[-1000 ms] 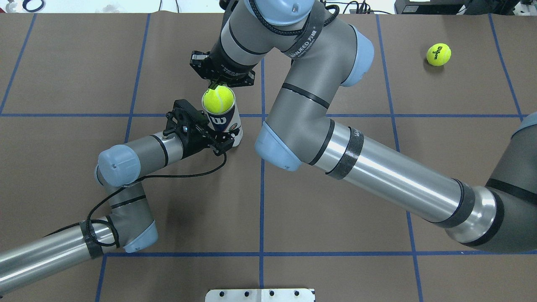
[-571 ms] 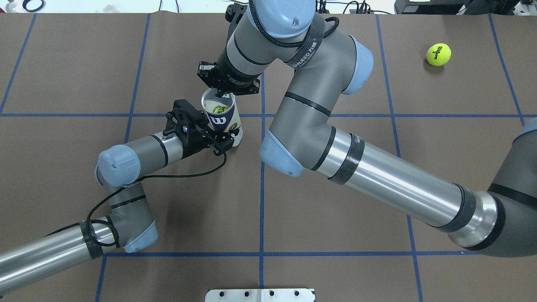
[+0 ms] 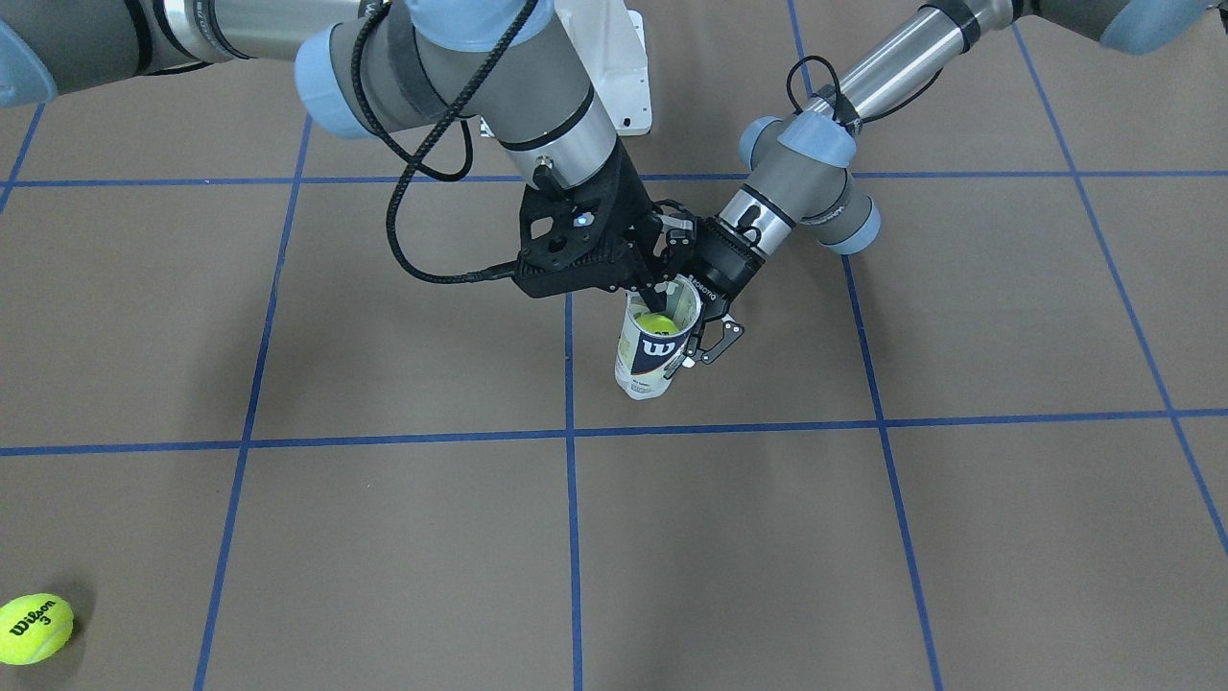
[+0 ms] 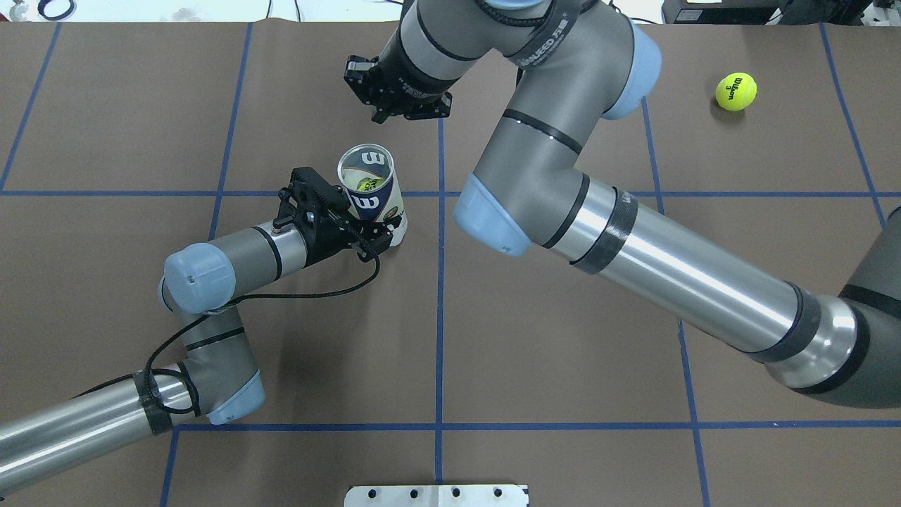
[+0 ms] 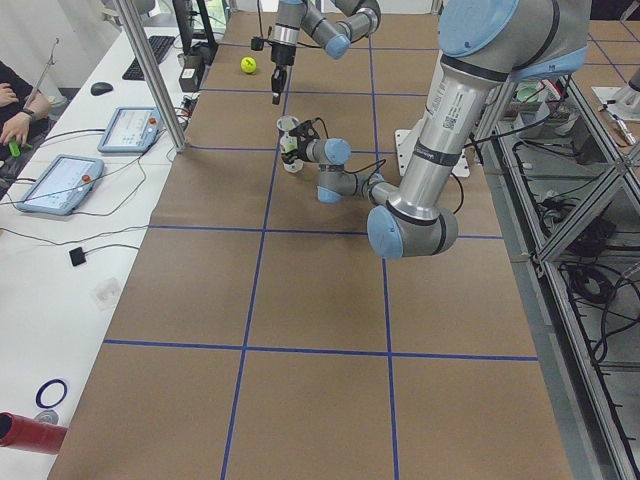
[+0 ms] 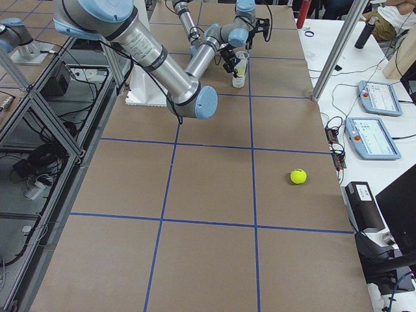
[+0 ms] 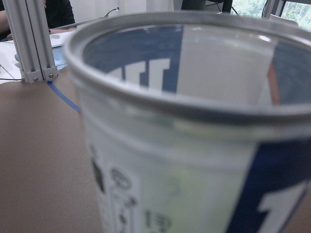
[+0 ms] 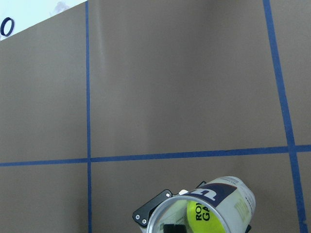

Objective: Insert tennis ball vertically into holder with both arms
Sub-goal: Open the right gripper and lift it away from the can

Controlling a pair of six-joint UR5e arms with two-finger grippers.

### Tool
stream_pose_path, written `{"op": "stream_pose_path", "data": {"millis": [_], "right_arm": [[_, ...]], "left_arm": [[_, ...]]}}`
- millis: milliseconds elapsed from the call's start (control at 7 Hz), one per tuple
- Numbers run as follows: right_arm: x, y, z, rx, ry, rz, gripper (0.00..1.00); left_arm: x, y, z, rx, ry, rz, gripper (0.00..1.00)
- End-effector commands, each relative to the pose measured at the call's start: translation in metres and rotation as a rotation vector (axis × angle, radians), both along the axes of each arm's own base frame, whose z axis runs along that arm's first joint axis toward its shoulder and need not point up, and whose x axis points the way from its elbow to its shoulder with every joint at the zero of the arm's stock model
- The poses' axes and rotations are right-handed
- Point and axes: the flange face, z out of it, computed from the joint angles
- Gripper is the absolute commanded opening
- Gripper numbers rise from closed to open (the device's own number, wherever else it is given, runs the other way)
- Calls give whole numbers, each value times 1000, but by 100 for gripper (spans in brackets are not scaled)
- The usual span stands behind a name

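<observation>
The holder (image 4: pixel 371 199), a clear tube with a navy and white "W" label, stands upright on the brown table. A yellow tennis ball (image 4: pixel 365 184) lies low inside it and also shows in the right wrist view (image 8: pixel 203 216) and the front view (image 3: pixel 658 322). My left gripper (image 4: pixel 380 231) is shut on the holder's lower part from the side. The holder's rim (image 7: pixel 184 109) fills the left wrist view. My right gripper (image 4: pixel 382 113) is empty, is closed, and hangs above and beyond the holder's mouth. The front view shows it close over the rim (image 3: pixel 662 276).
A second tennis ball (image 4: pixel 736 91) lies at the far right of the table, also seen in the front view (image 3: pixel 35 629). The white pedestal base (image 4: pixel 436 495) sits at the near edge. My right arm's forearm (image 4: pixel 676 282) spans the right half of the table.
One second ago the ball sat at the holder's mouth under my right gripper. It has dropped inside, and the right gripper has risen and drawn away to the far side. The left arm is still.
</observation>
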Motion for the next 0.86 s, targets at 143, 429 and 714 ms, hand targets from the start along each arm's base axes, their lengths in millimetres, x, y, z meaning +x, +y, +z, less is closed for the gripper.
{"op": "stream_pose_path", "data": {"millis": [143,429,714], "right_arm": [[141,-92,92,31,71,-10,99],[259,-149,234,135,188,-100,99],[328,-186,346,250,327,-183,99]], "left_arm": [[0,0,1,0,-1,1,74],[-2,-2,1,0,-1,-4,74],[-3,-2,0,1,2,-5,74]]}}
